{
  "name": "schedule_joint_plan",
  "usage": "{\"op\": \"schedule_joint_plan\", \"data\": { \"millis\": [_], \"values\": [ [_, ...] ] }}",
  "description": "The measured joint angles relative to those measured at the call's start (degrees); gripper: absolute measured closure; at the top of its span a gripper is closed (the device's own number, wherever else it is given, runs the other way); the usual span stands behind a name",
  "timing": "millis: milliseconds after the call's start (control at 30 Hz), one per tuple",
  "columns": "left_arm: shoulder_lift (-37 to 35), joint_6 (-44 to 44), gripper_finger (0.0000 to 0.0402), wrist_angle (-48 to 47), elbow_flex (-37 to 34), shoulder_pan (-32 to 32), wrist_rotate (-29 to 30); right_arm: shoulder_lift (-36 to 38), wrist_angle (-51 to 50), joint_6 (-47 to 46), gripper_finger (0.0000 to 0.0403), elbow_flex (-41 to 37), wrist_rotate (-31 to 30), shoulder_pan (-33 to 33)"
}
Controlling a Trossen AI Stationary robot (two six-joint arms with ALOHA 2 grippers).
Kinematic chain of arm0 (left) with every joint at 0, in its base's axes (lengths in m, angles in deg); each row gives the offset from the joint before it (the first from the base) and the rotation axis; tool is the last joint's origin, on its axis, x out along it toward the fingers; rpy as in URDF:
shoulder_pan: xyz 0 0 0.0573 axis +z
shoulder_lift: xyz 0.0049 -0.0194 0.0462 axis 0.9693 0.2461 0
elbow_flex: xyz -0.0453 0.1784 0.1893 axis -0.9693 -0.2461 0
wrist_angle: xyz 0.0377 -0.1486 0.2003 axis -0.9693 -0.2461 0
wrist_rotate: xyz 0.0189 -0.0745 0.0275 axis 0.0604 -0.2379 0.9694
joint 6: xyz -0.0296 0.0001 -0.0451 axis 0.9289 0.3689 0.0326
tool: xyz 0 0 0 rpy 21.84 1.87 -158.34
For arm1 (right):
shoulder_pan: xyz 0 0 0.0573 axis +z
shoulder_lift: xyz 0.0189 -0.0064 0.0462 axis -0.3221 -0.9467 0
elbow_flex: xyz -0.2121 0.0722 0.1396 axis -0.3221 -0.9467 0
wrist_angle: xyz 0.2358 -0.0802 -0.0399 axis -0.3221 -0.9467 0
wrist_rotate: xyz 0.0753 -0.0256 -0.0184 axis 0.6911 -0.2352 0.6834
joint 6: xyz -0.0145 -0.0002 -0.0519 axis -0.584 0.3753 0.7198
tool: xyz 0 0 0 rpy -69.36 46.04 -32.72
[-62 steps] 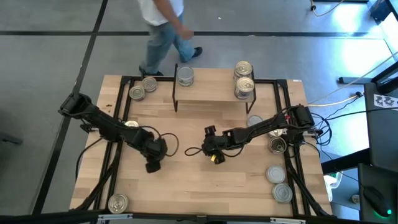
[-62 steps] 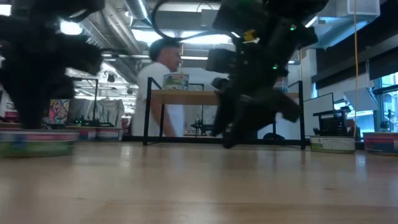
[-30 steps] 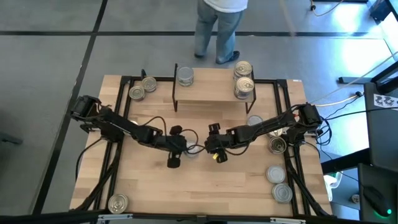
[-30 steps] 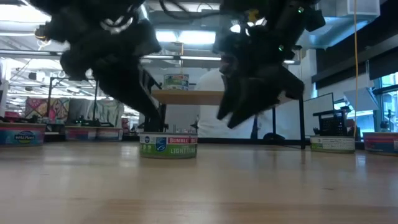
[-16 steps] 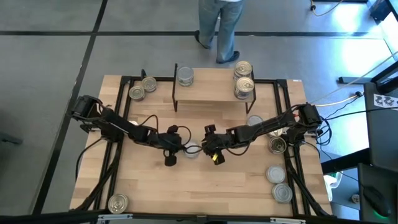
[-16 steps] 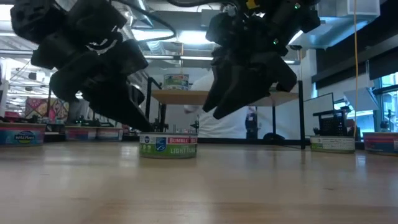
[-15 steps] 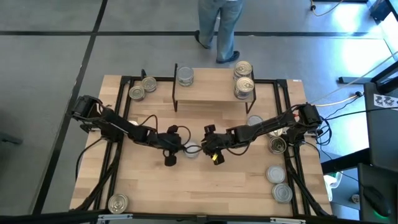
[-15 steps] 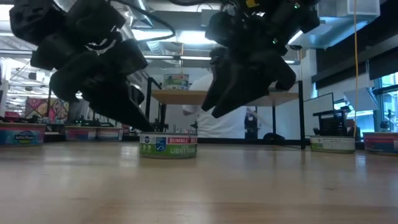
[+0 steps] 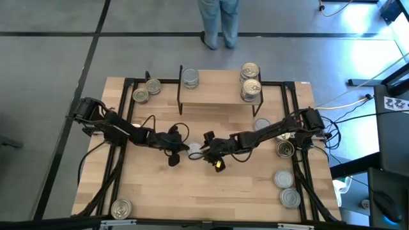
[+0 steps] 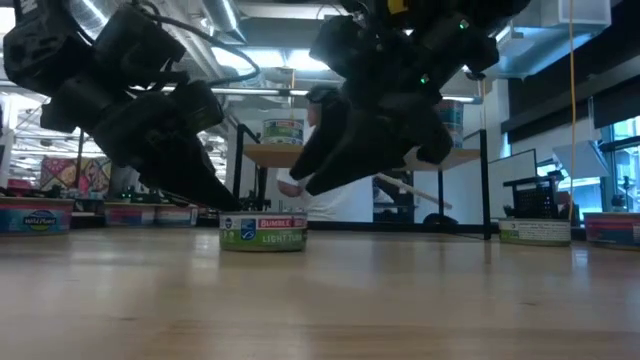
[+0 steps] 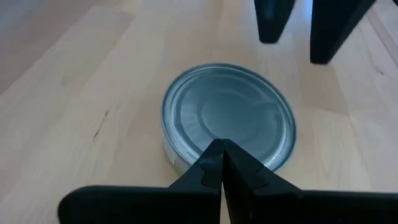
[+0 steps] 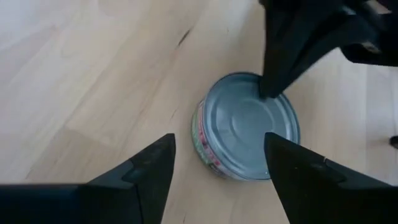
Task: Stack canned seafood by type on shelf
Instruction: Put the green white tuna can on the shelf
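Note:
A short tin of canned seafood with a silver top (image 9: 195, 151) (image 10: 263, 233) stands flat on the table's middle. My left gripper (image 9: 185, 147) (image 11: 221, 148) is shut, with its tips on the tin's top. My right gripper (image 9: 207, 151) (image 12: 219, 138) hangs open just right of the tin and a little above it, touching nothing. The shelf (image 9: 220, 97) stands at the far edge. It bears one silver tin (image 9: 190, 78) and two gold-topped tins (image 9: 250, 70) (image 9: 250, 90). My left gripper rests its shut fingertips (image 12: 271, 92) on the tin's silver top, just inside the rim (image 11: 205, 163) on the side toward the table's left. The fingers slant down from the left. The tin sits flat on the table.
Two tins (image 9: 147, 91) stand at the far left beside the shelf, and one tin (image 9: 121, 208) at the near left corner. Several more (image 9: 284, 179) line the table's right side. A person's legs (image 9: 217, 22) show beyond the far edge. Bare wood lies near the front edge.
My left gripper has moved right and tipped up until its shut tips came onto the tin's top. My right gripper has moved left toward the tin and risen and tipped up a little, still open. The tin has slid a little toward the table's left.

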Motion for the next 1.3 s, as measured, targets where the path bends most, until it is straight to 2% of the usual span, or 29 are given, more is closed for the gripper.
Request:
{"op": "schedule_joint_plan", "data": {
  "millis": [133, 267, 467, 700, 1000, 1300],
  "values": [
    [0.0, 0.2, 0.0400, -0.1, -0.1, 0.6, 0.2, -1.1, 3.3, 1.6, 0.0121, 0.0, -2.9, 1.7],
    [0.1, 0.1, 0.0400, -0.3, -0.1, 1.2, 0.4, -2.1, 4.3, 3.6, 0.0079, 0.0, -10.8, 3.2],
    [0.1, 0.5, 0.0400, 0.1, -0.2, 1.6, 0.7, -2.1, 4.0, 6.3, 0.0047, 0.0, -11.4, 3.0],
    [0.1, 3.1, 0.0400, 0.2, -0.2, 1.6, 4.0, -4.3, 6.1, 11.7, 0.0051, 0.0, -13.2, 3.0],
    [0.2, 8.5, 0.0400, 0.3, -0.2, 2.1, 4.3, -6.5, 9.4, 19.2, 0.0063, 0.0, -17.1, 2.6],
    [0.2, 14.2, 0.0400, 0.4, -0.2, 3.7, 4.3, -8.6, 10.7, 19.9, 0.0063, 0.0, -17.0, 1.4]
  ]
}}
